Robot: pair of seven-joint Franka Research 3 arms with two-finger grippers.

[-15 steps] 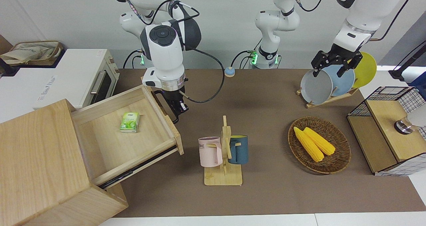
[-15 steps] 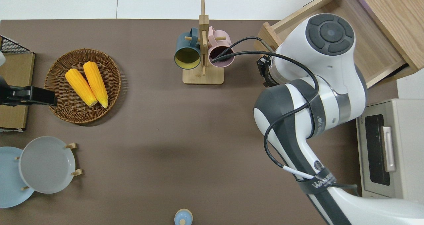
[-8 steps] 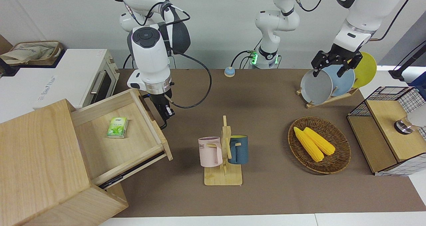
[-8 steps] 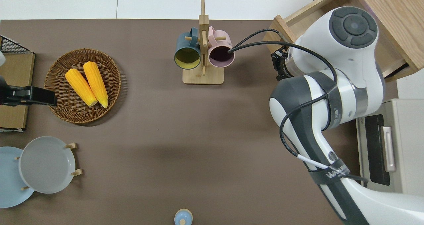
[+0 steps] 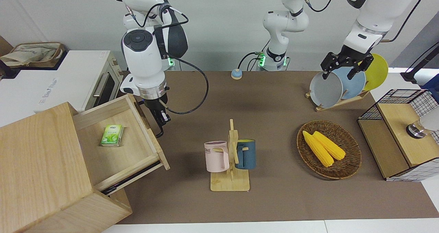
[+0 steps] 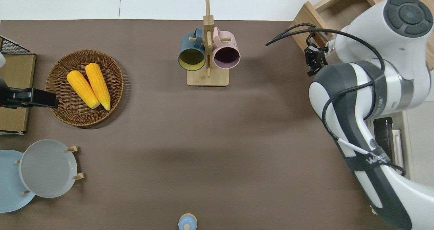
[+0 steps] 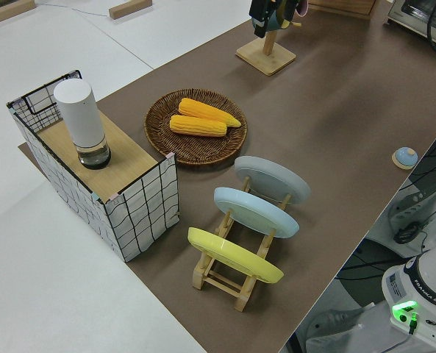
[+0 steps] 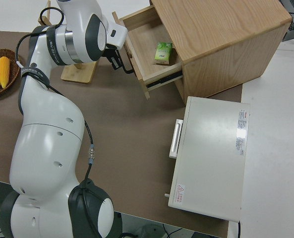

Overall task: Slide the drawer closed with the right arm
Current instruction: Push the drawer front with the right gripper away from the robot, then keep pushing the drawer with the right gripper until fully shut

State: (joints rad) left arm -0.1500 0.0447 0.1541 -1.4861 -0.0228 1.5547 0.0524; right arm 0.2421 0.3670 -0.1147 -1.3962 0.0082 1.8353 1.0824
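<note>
Pale wood makes up both the drawer [image 5: 116, 147] and the big box cabinet [image 5: 41, 171] it slides from, at the right arm's end of the table; the drawer stands partly open, a shallow tray with a black bar handle [image 5: 152, 119] on its front. The right gripper [image 5: 161, 121] is at that handle, though whether its fingers are spread or pressed together on the bar cannot be told from any view. The front view shows the drawer's floor and a small green packet [image 5: 112, 135] lying on it; in the overhead view the bulky white and grey right arm [image 6: 369, 87] covers most of the drawer, leaving only its corner and the gripper's black body visible. The right side view alone shows the white oven [image 8: 211, 158] whole, flat-topped, with its steel handle, just beside the cabinet and nearer to the robots. The left arm is parked. Mid-table, a bamboo mug rack [image 5: 230, 178] carries a pink mug [image 5: 216, 156] and a dark blue mug [image 5: 245, 154]. A round woven basket [image 5: 349, 167] holds two yellow corn cobs [image 5: 324, 148].
</note>
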